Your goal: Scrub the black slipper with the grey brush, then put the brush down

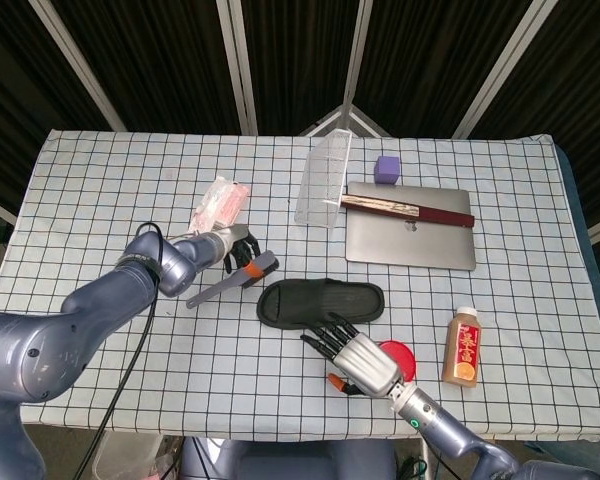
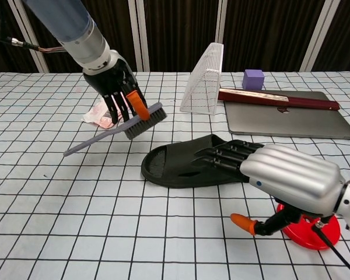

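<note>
The left hand (image 2: 118, 87) pinches the grey brush (image 2: 137, 123) by its head, bristles tilted down and handle trailing away, held above the tabletop (image 2: 58, 192) just short of the black slipper (image 2: 181, 166). The right hand (image 2: 268, 169) is still moving in, its spread fingers just over the slipper's near edge, apparently to steady it for scrubbing.

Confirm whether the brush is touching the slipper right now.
No. The left hand holds the brush in the air, clear of the slipper.
</note>
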### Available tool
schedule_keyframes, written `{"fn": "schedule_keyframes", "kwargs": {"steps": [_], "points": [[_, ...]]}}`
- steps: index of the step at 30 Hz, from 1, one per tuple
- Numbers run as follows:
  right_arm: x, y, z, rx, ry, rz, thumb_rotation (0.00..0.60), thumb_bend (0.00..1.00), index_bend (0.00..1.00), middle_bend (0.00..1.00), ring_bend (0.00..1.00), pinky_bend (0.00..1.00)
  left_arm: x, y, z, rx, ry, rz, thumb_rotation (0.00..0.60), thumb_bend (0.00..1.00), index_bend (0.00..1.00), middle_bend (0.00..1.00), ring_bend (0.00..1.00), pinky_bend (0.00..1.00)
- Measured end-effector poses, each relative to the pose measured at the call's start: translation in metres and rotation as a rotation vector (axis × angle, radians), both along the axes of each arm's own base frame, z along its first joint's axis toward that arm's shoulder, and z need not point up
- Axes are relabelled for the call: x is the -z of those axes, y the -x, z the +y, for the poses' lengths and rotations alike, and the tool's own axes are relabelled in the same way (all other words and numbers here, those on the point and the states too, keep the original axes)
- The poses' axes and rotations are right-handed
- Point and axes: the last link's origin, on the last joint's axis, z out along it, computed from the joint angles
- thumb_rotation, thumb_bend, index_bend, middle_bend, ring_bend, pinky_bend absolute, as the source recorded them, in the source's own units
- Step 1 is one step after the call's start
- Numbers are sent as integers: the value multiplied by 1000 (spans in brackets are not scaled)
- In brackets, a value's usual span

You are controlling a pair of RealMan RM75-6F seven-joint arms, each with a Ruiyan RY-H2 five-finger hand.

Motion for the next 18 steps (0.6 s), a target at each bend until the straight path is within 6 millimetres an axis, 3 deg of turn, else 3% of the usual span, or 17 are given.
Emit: {"fn": "schedule_keyframes", "kwargs": {"steps": [8, 18], "points": [[11, -13, -10, 6, -20, -11, 526, 501, 0, 0, 0, 0, 25, -21, 7, 1, 31, -26, 600, 659, 665, 684, 530, 531], [23, -15, -19, 29, -48, -19, 524, 511, 0, 2, 0, 0, 42, -40, 7, 1, 66, -76, 600, 658, 665, 684, 531, 531]]}}
